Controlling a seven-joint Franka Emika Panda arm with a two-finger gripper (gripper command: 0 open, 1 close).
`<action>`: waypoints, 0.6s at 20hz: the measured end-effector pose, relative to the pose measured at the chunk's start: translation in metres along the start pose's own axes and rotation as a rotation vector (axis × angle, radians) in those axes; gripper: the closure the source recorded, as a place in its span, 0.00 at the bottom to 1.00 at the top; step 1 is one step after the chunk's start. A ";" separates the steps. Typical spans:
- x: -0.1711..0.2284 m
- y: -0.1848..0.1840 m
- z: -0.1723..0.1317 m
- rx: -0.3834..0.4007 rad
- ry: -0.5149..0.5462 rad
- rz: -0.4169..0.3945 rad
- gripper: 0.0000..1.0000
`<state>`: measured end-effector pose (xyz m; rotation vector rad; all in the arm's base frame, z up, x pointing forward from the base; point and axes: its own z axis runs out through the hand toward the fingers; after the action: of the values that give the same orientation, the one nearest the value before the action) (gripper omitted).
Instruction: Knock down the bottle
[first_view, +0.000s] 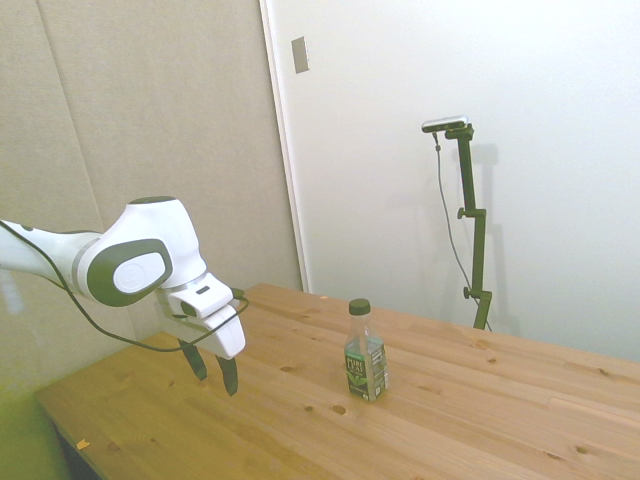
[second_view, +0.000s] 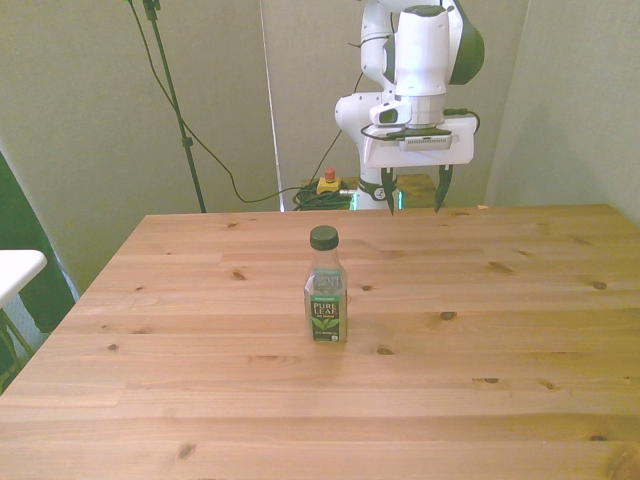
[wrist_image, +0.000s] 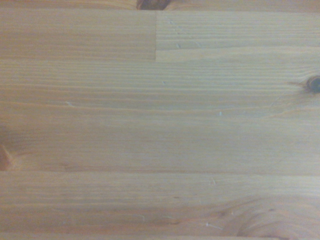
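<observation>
The small clear bottle (first_view: 365, 352) (second_view: 326, 287), with a dark green cap and a dark green label, stands upright near the middle of the wooden table (first_view: 480, 420) (second_view: 480, 420). My gripper (first_view: 213, 372) (second_view: 414, 201) hangs open and empty just above the table's far edge, well apart from the bottle. In the front view it sits behind the bottle and toward the front view's right. The wrist view holds only bare wood planks (wrist_image: 160, 125); the bottle is out of that view.
A red and yellow button box (second_view: 327, 181) and cables lie on a wooden stand behind the table. A white surface edge (second_view: 15, 268) pokes in at the front view's left.
</observation>
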<state>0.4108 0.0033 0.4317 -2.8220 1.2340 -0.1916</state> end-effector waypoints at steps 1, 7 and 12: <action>0.000 0.000 0.000 -0.001 0.000 0.000 0.00; 0.039 0.018 -0.006 -0.001 0.024 0.041 1.00; 0.096 0.033 -0.027 0.002 0.078 0.086 1.00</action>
<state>0.4479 -0.0891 0.4639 -2.7772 1.3670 -0.3012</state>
